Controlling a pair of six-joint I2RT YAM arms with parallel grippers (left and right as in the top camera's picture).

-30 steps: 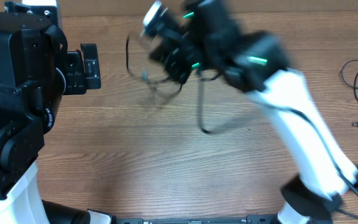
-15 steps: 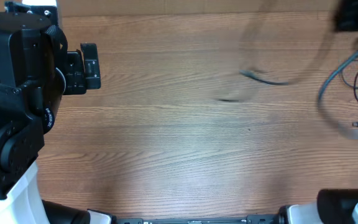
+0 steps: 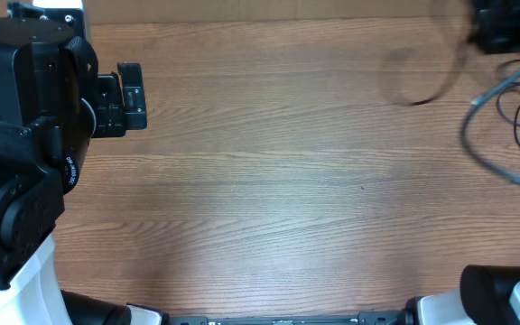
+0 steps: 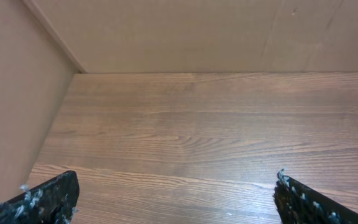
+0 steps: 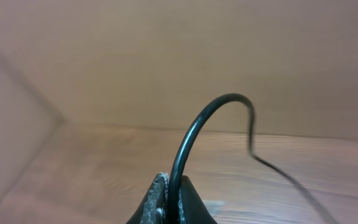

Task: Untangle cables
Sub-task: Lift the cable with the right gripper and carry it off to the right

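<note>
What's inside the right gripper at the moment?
The right gripper is shut on one thin black cable, which arches up, then trails down, blurred. The stretch between the jaws is covered, and no plug end shows.

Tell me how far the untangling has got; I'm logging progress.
Done: unclear; some cables lie in loose loops at the table's right edge, perhaps set aside. In hand: the right fingers are shut on one cable, lifted and trailing blurred in the overhead view; the left fingers are open, empty. Left: laying this cable down; whether the edge loops are tangled can't be told.
</note>
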